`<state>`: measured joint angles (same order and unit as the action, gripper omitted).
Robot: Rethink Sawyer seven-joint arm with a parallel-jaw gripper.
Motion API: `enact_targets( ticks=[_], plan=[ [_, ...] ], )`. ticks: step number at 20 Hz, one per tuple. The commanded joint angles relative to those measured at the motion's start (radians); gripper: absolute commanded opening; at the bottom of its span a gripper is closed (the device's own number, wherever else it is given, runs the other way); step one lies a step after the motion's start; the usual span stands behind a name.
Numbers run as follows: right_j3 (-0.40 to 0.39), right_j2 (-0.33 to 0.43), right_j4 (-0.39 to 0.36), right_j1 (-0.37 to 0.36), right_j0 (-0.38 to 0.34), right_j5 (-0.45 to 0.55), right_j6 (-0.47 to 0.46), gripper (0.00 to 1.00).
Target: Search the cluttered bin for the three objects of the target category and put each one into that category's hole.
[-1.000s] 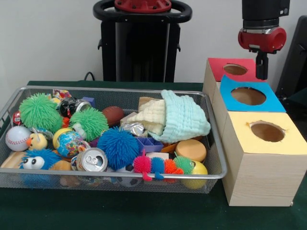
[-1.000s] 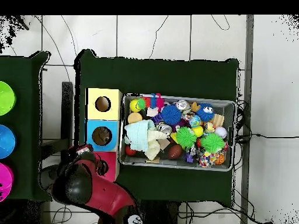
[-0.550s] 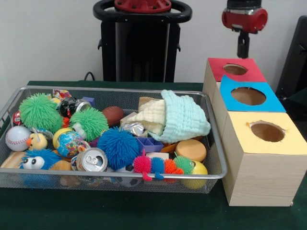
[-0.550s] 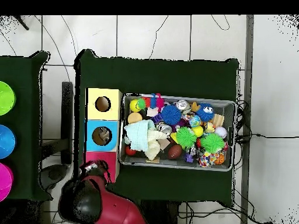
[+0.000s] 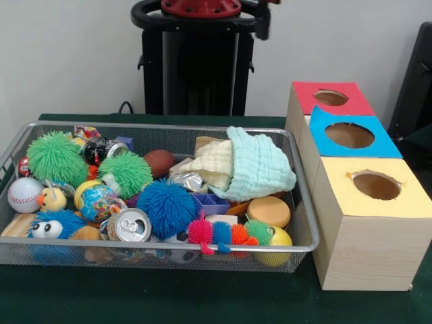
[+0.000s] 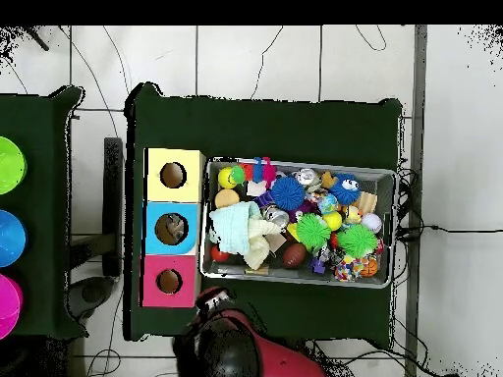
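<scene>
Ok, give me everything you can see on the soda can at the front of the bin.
The can is silver metal and lies tilted among the toys, its top end turned up toward the front camera, showing the rim and pull tab. It sits near the bin's front wall. The blue spiky ball presses against one side and the blue fuzzy toy with eyes lies at the other. Its lower body is hidden by clutter.

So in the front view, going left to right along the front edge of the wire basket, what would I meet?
Blue fuzzy googly-eyed toy → drink can → spiky multicoloured caterpillar toy → yellow ball → yellow-topped box.
</scene>
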<state>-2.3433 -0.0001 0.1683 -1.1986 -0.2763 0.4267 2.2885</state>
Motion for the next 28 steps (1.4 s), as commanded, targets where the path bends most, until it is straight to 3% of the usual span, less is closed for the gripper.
enact_targets(
  ticks=[1, 6, 12, 14, 15, 19, 23, 28],
  plan=[
    [0.119, 0.355, -0.251, -0.048, -0.350, 0.065, -0.743, 0.00],
    [0.078, 0.587, -0.316, -0.059, -0.560, 0.016, -0.834, 0.00],
    [0.020, 0.715, -0.373, -0.059, -0.671, -0.066, -0.829, 0.00],
    [0.020, 0.690, -0.425, -0.027, -0.639, -0.104, -0.766, 0.00],
    [0.072, 0.636, -0.464, 0.026, -0.590, -0.104, -0.718, 0.00],
    [0.119, 0.550, -0.515, 0.126, -0.523, -0.148, -0.607, 0.00],
    [0.156, 0.504, -0.543, 0.181, -0.489, -0.170, -0.556, 0.00],
    [0.185, 0.499, -0.542, 0.259, -0.514, -0.148, -0.555, 0.00]
  ],
)
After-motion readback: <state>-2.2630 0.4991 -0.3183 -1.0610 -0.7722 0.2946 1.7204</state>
